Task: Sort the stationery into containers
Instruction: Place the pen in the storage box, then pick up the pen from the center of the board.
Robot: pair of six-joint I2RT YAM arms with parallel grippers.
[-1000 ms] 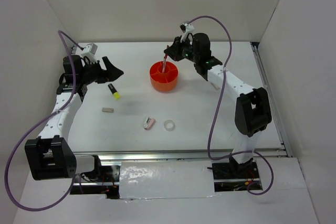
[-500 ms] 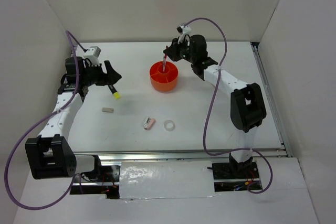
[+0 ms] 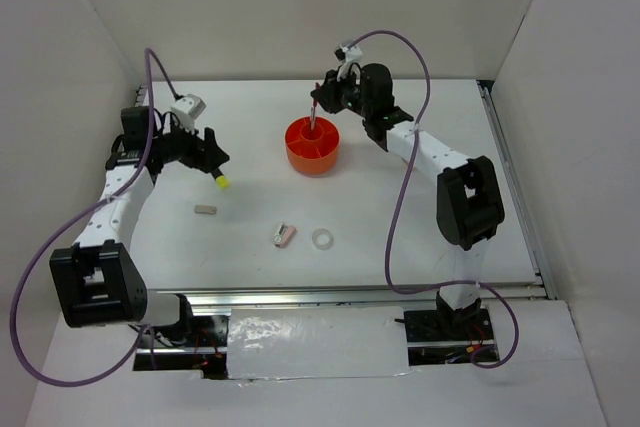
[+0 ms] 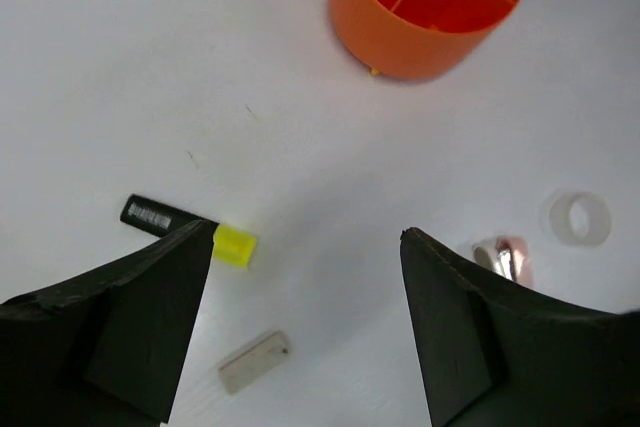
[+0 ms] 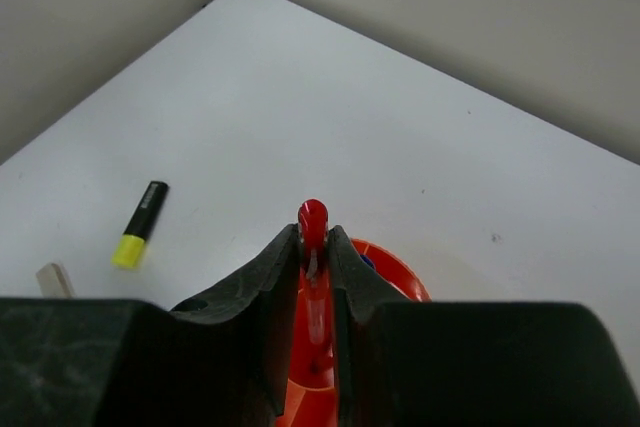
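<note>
Directly under right gripper (image 5: 314, 243): round orange plastic organizer (image 3: 312, 160).
Thin red pen (image 5: 313, 215): was pinched, near-upright.
Left gripper (image 4: 305, 235): stood spread, farther.

White table (image 3: 400, 217) fills centre of the top view. Plain white panels enclose it: back wall (image 3: 300, 7) at top, left wall (image 3: 40, 67), right wall (image 3: 590, 147). Metal rail (image 3: 340, 294) runs along lower table edge. Glossy crinkled sheet (image 3: 310, 342) lies below it, bottom centre.
</note>
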